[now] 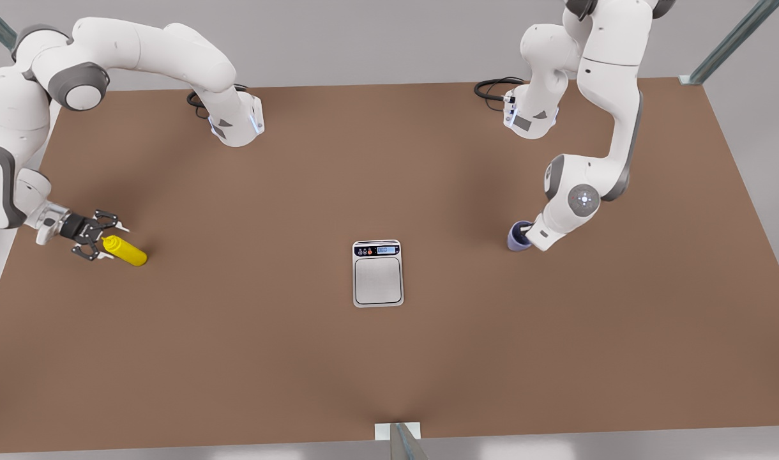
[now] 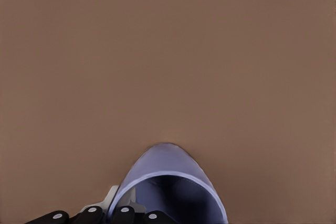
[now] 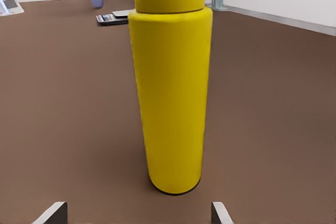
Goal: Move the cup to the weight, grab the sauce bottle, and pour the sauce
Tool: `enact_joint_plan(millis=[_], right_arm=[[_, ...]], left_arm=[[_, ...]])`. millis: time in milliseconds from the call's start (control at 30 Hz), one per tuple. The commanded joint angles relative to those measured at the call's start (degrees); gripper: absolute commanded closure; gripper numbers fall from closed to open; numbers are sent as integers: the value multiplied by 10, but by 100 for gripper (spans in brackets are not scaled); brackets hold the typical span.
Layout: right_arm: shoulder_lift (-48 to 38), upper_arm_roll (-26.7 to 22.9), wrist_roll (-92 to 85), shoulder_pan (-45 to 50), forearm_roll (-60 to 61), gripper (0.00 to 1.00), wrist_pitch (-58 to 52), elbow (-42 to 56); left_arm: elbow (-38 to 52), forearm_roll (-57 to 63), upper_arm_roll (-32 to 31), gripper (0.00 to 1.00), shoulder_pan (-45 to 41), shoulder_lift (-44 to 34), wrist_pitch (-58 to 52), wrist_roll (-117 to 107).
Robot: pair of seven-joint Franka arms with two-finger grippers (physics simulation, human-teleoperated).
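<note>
We find the right gripper (image 1: 102, 236) spread wide, holding nothing, around the sauce bottle (image 1: 126, 250) near the table (image 1: 389, 358)'s left edge. The left gripper (image 1: 525, 234) is at the cup (image 1: 517, 237); its grip we cannot tell. Open tabletop lies around the weight (image 1: 378, 273).

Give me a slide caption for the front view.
Right hand open beside the sauce bottle, left hand at the cup, weight between them.

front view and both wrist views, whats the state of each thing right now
cup: upright on the table, not on the weight, left gripper reaching into its mouth
weight: flat on the table, plate bare
sauce bottle: upright on the table, not lifted, cap on
right gripper: jaws open, wider than the sauce bottle, no contact visible
left gripper: at the cup's rim, grip not readable
</note>
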Motion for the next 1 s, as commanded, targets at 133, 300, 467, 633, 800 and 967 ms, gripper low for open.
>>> enact_joint_plan(millis=[133,300,467,633,800,967], right_arm=[[5,1,0,3,7,0,1,1],[15,4,1,4,16,0,1,17],[16,18,1,4,19,0,1,15],[16,32,2,4,19,0,-1,15],[16,45,4,4,20,0,-1,14],[19,52,4,4,23,0,-1,13]], left_arm=[[12,-45,-3,79,-8,2,4,3],[49,-75,-6,79,-46,24,3,-34],[70,-78,-7,79,-61,31,-3,-69],[101,-78,-10,79,-81,49,-5,-103],[143,-78,-10,79,-104,65,-26,-149],[167,-92,-10,79,-123,78,-27,-167]])
